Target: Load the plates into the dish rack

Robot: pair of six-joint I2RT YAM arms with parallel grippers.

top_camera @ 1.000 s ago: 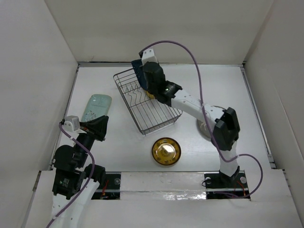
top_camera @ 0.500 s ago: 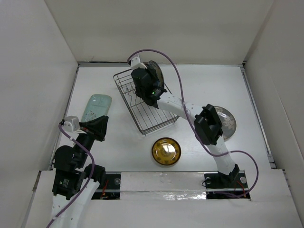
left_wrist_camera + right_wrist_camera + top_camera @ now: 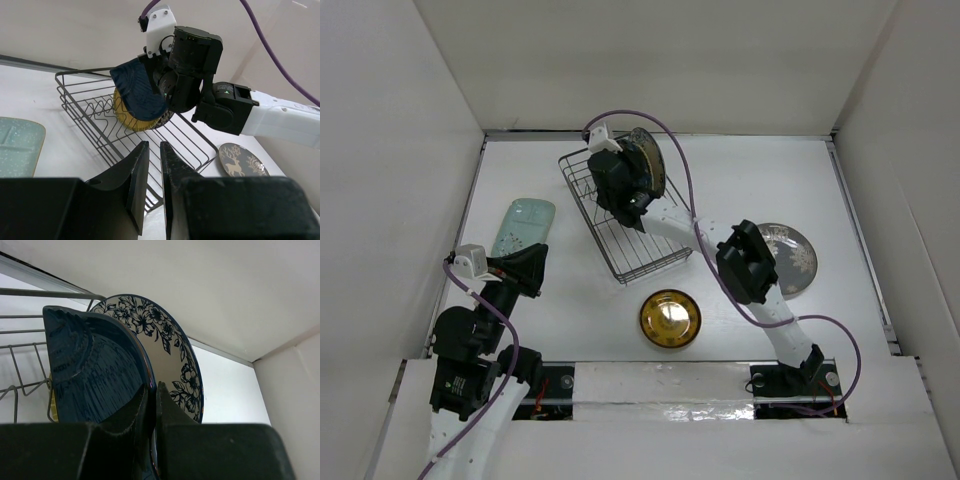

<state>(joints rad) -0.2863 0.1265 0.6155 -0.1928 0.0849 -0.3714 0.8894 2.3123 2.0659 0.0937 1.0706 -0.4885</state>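
Swinging left since the earlier views, the right arm's elbow now uncovers the grey round plate with a white deer motif (image 3: 795, 255), and its wrist sits lower over the far end of the rectangular grey wire dish rack (image 3: 656, 266).

The right pincer (image 3: 152, 387) is clamped narrowly on the rim of the navy leaf-shaped plate (image 3: 95, 375). It holds the plate on edge above the row of upright tines, probably because a plate can only slip between tines when it goes in edge first.

Just behind it, the white round plate with a blue floral rim (image 3: 170, 345) stands upright at the rack's far end. The yellow woven-look plate (image 3: 127, 117) stands among the tines below the navy one, so the free slot appears to lie beside these two. Whether the navy plate's lower edge already touches the wire cannot be told.

The left pincer (image 3: 154, 144) waits high at the near left with only a thin slit between its fingers and nothing in it. That keeps it out of the right arm's path.

By count there are six plates:
- Three are at the rack: one gripped and two standing.
- Three lie flat on the white tabletop (image 3: 580, 330): the grey one at right, the shiny gold round plate (image 3: 670, 318) near the middle, and the pale mint oblong plate (image 3: 523, 228) at left.

There is one rack and two arms.
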